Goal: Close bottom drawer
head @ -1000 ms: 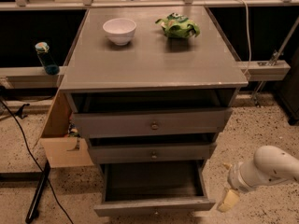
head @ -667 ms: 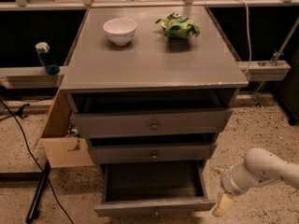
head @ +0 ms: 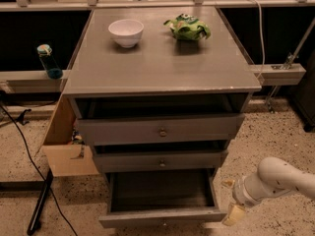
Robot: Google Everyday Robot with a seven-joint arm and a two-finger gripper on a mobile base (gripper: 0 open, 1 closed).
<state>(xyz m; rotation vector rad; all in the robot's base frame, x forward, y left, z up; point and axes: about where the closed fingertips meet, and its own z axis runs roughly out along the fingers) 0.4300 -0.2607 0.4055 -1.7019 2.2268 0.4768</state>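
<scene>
The bottom drawer of the grey cabinet is pulled far out. Its tray looks empty, and its slim front panel lies at the picture's lower edge. The middle drawer and the top drawer each stand out a little. My gripper is low on the right, just beside the bottom drawer's right front corner. Its two tan fingertips are spread apart with nothing between them. The white arm reaches in from the right.
A white bowl and a green bag sit on the cabinet top. An open cardboard box stands against the cabinet's left side. A blue bottle is on the left ledge. Black cables and a stand foot lie on the floor at the left.
My arm and gripper have moved left, closer to the bottom drawer's right front corner. The drawers have not moved.
</scene>
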